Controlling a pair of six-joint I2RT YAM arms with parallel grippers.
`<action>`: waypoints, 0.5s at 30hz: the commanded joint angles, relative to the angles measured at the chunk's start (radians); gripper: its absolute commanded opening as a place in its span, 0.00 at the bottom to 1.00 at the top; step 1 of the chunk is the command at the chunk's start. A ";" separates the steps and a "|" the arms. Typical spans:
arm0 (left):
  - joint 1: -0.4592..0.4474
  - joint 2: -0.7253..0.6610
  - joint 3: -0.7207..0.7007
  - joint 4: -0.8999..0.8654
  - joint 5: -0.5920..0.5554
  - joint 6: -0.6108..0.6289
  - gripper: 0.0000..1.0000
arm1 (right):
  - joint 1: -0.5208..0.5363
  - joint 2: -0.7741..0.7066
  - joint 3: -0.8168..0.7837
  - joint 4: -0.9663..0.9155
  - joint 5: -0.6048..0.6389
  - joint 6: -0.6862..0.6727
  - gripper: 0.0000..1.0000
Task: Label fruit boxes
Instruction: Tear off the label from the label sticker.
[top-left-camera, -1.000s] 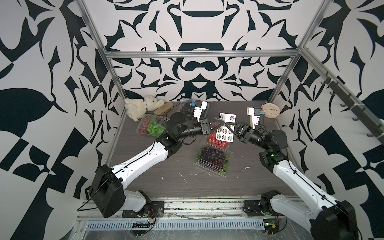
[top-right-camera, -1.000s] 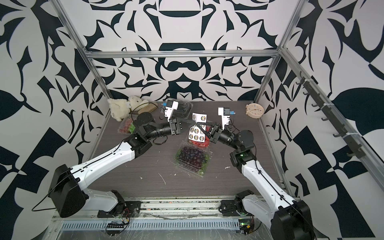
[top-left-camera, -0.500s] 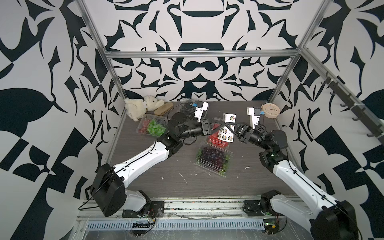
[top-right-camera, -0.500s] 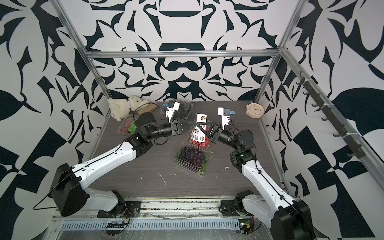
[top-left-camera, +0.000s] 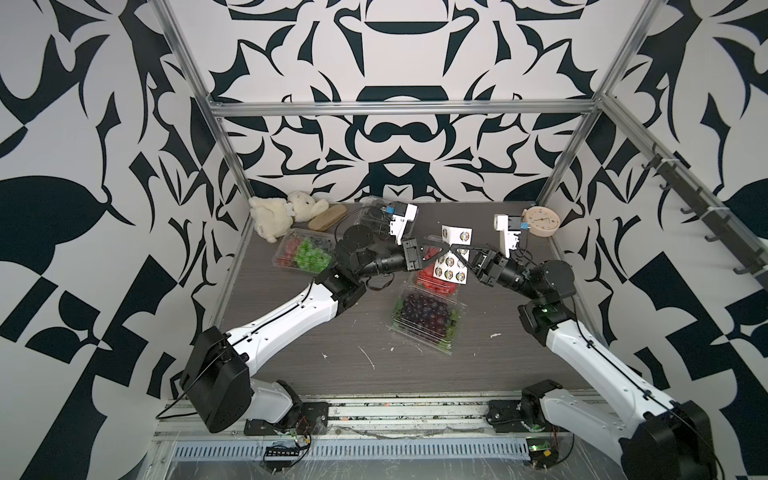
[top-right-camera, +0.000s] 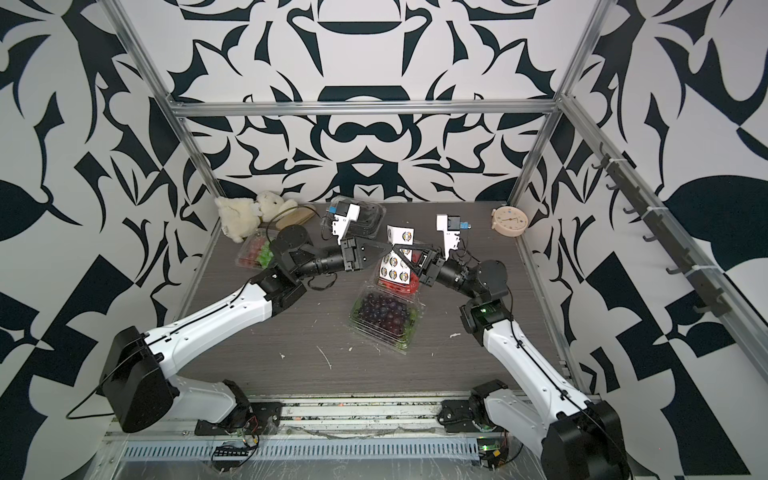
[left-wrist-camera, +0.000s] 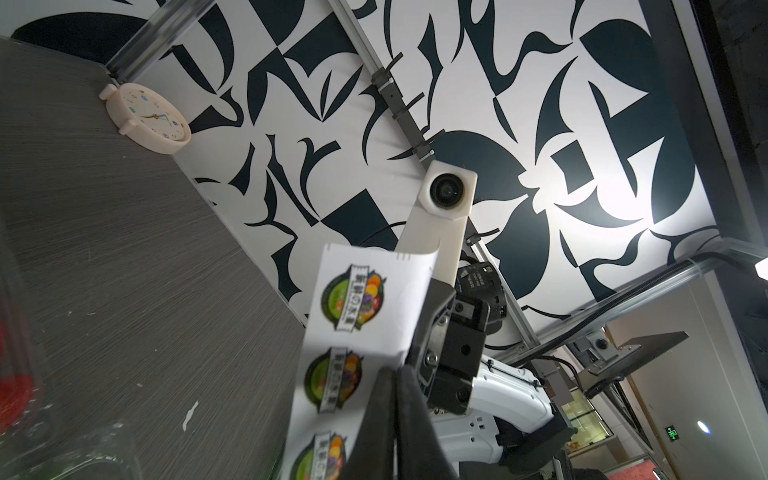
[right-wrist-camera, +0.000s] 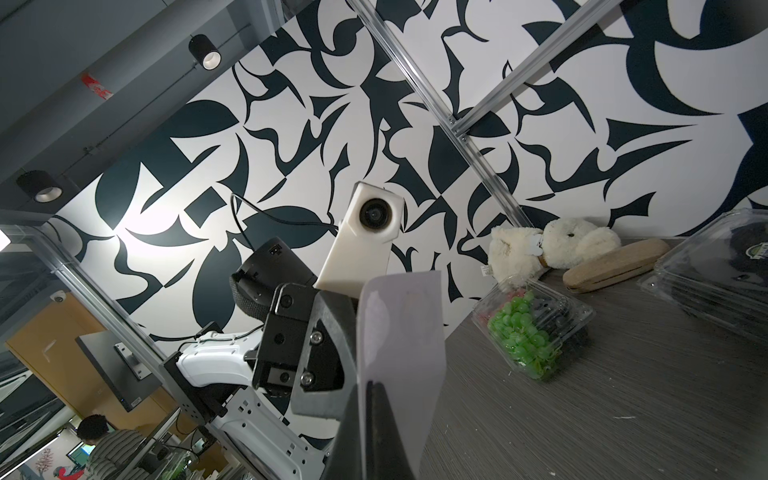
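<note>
A white sticker sheet hangs upright in the air above the strawberry fruit box, which it partly hides. My right gripper is shut on the sheet, seen from its blank back. My left gripper meets it from the other side, jaws pressed together at the printed side's edge. I cannot tell whether it pinches a sticker or the paper. The dark grape box lies in front. The mixed green grape box is at far left. The black berry box sits behind the left wrist.
A plush toy and a tan oblong block lie in the back left corner. A small round clock leans in the back right corner. White scraps dot the dark tabletop near the front.
My left gripper's jaws have closed at the sheet's edge. Both arms and the sheet have barely moved.
</note>
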 joint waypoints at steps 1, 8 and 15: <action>-0.008 -0.010 0.013 0.025 0.009 0.013 0.00 | 0.006 -0.010 0.028 0.037 -0.003 -0.016 0.00; -0.007 -0.043 -0.004 -0.002 -0.041 0.038 0.00 | 0.006 -0.068 0.028 -0.101 0.003 -0.117 0.13; -0.003 -0.051 -0.009 -0.007 -0.062 0.043 0.00 | 0.005 -0.122 0.005 -0.183 0.007 -0.171 0.17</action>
